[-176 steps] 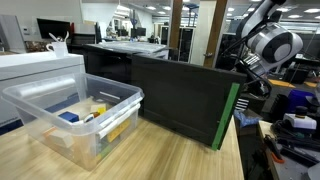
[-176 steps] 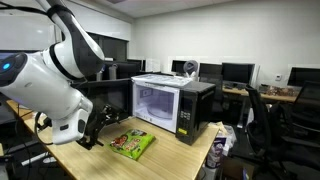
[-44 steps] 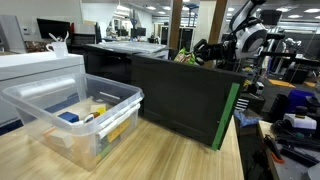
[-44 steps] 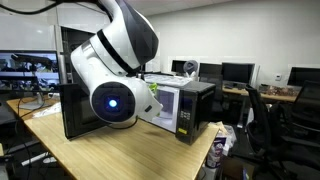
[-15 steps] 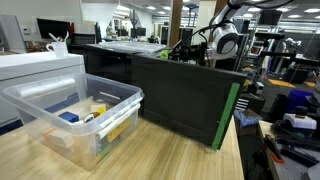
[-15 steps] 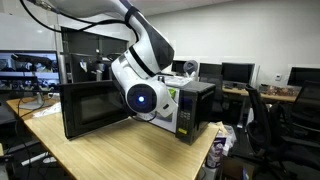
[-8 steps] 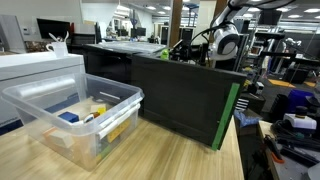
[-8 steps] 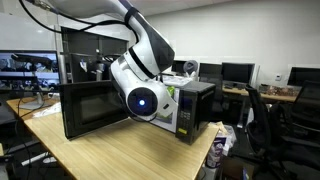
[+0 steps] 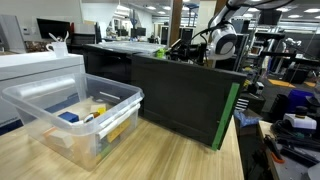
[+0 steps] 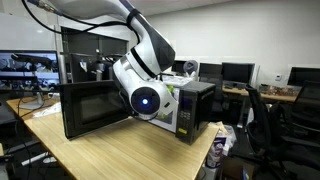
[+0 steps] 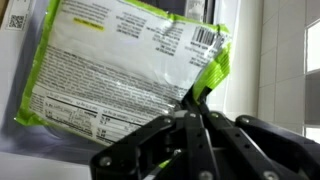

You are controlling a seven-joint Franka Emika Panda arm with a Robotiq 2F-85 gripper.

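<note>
In the wrist view a flat snack bag with lime-green edges and a white printed back fills the upper left. My gripper is shut on its lower right corner, and the green seam sticks up from between the black fingers. Pale white surfaces lie behind the bag. In an exterior view the arm reaches across the front of the microwave, whose black door hangs open to the left. The gripper is hidden and the bag partly hidden behind the arm there.
A clear plastic bin holding small items sits on the wooden table. A black upright panel with a green edge stands between it and the arm. Office chairs and monitors crowd the background.
The arm and the bag have moved slightly in the last second. About twelve seconds ago the bag lay on the table by the microwave; since then the arm has reached the microwave.
</note>
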